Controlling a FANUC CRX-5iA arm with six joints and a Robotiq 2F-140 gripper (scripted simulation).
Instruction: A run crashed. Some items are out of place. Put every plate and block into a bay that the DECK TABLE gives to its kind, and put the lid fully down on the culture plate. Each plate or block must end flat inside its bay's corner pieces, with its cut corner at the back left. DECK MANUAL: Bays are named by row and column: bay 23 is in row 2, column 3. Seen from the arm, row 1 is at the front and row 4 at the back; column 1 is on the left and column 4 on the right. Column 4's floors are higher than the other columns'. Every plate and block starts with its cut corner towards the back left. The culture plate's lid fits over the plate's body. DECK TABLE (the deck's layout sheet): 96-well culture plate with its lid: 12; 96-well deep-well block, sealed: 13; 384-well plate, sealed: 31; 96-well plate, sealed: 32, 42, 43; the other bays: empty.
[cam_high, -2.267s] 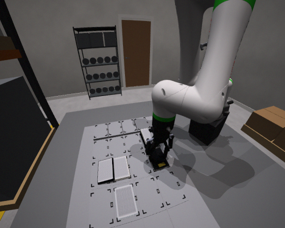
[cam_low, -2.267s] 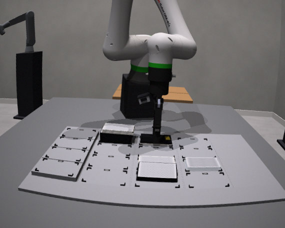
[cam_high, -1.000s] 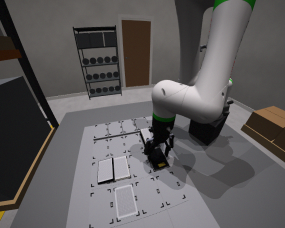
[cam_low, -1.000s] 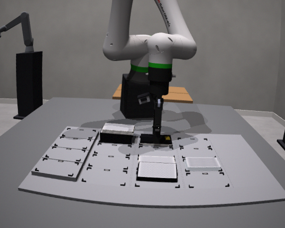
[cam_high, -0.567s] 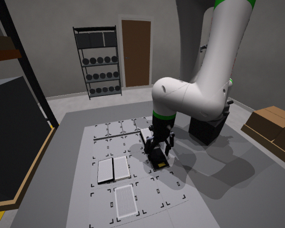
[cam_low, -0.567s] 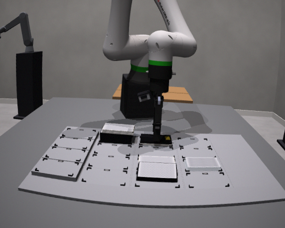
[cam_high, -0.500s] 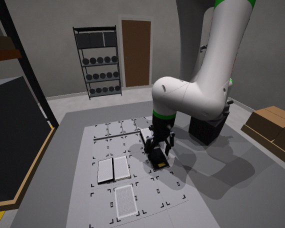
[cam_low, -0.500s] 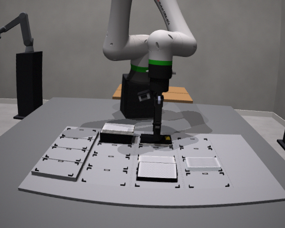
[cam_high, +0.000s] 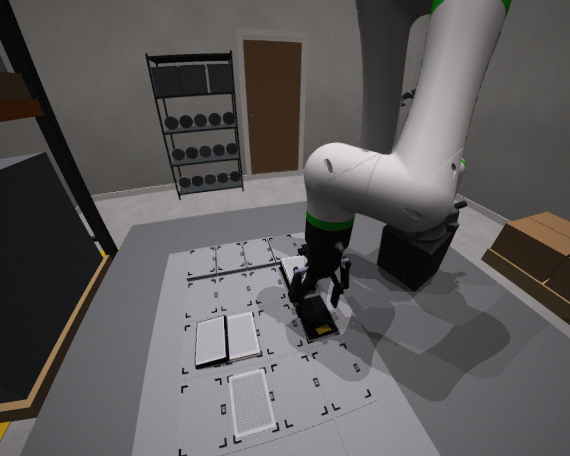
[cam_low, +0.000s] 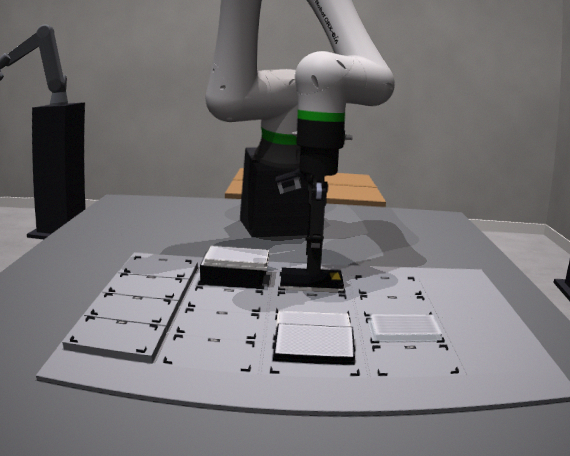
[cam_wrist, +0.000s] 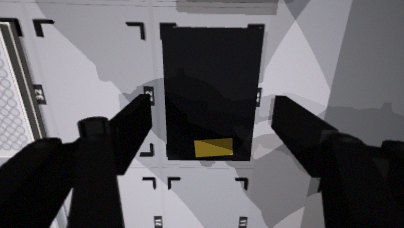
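The black lid (cam_high: 312, 312) (cam_low: 295, 276) (cam_wrist: 212, 85), with a yellow label, lies over the culture plate in bay 12; a thin pale edge shows beneath. My gripper (cam_high: 315, 303) (cam_low: 314, 274) (cam_wrist: 212, 111) is open, its fingers apart on either side of the lid. At bay 13 a white-topped piece (cam_high: 292, 262) (cam_low: 235, 255) sits on a black block (cam_low: 232, 275). In column 2, a white plate (cam_high: 243, 335) (cam_low: 312, 318) lies in row 3. Beside it, a black-sided plate (cam_high: 210, 341) (cam_low: 314, 341) at row 4 looks tilted and shifted towards row 3. A white plate (cam_high: 252, 404) (cam_low: 406, 325) lies in bay 31.
The raised column 4 strip (cam_low: 107, 341) stands at the left in the exterior view, with its step edge beside column 3. The arm's base (cam_high: 415, 255) (cam_low: 272, 200) stands behind row 1. Small corner pieces mark the bays. Cartons (cam_high: 540, 240) stand beyond the table.
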